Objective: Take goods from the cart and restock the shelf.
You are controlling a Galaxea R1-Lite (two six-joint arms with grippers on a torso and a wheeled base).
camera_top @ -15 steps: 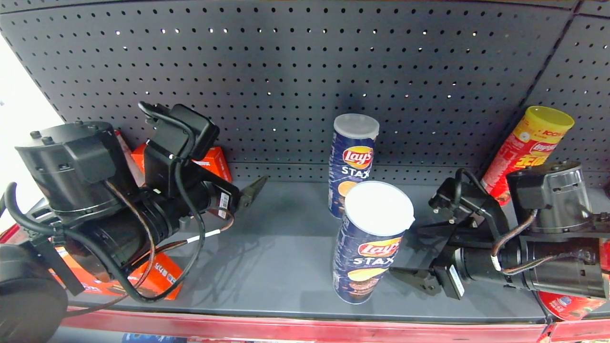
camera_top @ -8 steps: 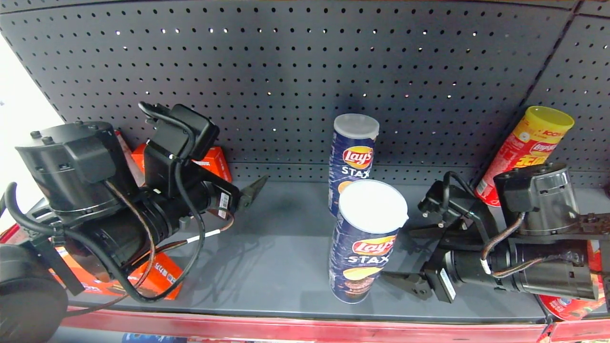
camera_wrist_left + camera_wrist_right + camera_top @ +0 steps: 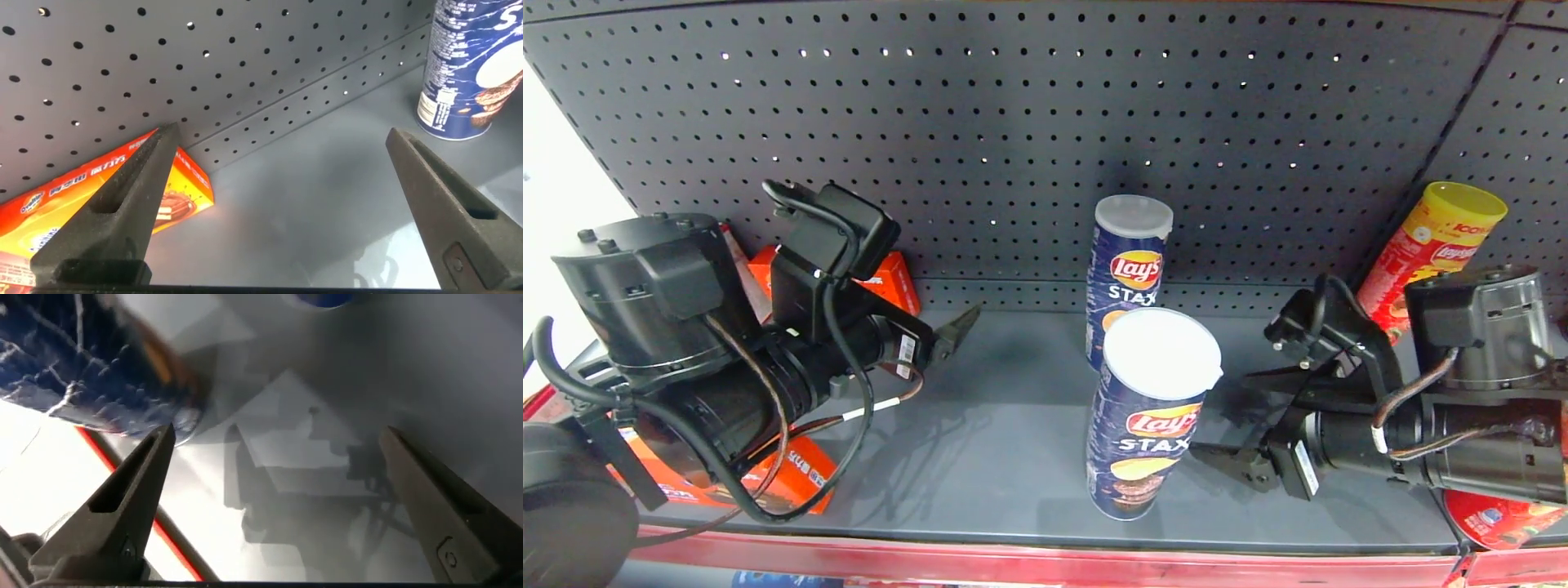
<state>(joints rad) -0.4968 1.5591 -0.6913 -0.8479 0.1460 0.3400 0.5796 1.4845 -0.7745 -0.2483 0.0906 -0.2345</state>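
The front blue can [image 3: 1147, 425] stands upright with its white lid on, close to the near edge of the grey shelf [image 3: 1005, 433]. A second blue can [image 3: 1129, 269] stands upright right behind it, by the perforated back panel [image 3: 1013, 122]; whether the two touch cannot be told

The right end effector [image 3: 1227, 416] sits just to the right of the front can, low over the shelf, fingers spread wide and released, grasping nothing. Its nearer finger points at the can's lower side

The left end effector [image 3: 282, 139] hangs well to the left of both cans, above the shelf, also released with a wide gap between its fingers. An orange box [image 3: 894, 278] lies by the back panel at far left, and another orange box [image 3: 796, 478] lies at the near left edge

At far right a yellow-and-red can [image 3: 1429, 245] leans tilted against the back panel
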